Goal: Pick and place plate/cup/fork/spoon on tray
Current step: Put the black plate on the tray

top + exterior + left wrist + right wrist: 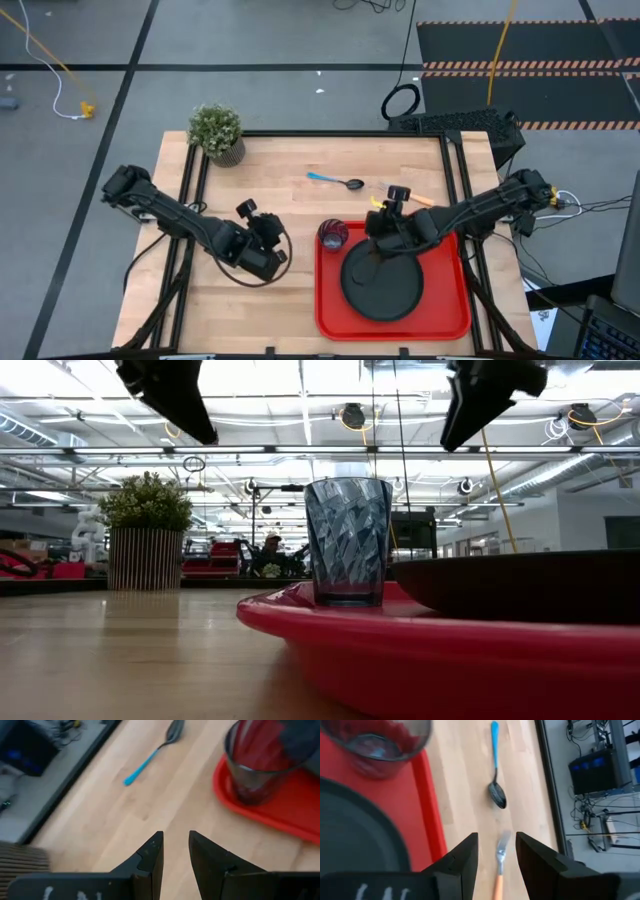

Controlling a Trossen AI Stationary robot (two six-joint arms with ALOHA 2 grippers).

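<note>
The black plate (382, 283) lies flat on the red tray (440, 320). The glass cup (333, 235) stands upright in the tray's far left corner, also in the low view (347, 540). The blue-handled spoon (335, 181) lies on the wood beyond the tray. The orange-handled fork (499, 865) lies to the spoon's right; only its handle (420, 199) shows from above. My right gripper (496, 847) is open above the fork, one finger on each side, not touching. My left gripper (176, 842) is slightly open and empty, left of the cup.
A potted plant (217, 133) stands at the table's far left corner. Bare wood lies left of the tray and between the spoon and the plant. In the low view both grippers hang high above the table, the left (170, 395) and the right (485, 395).
</note>
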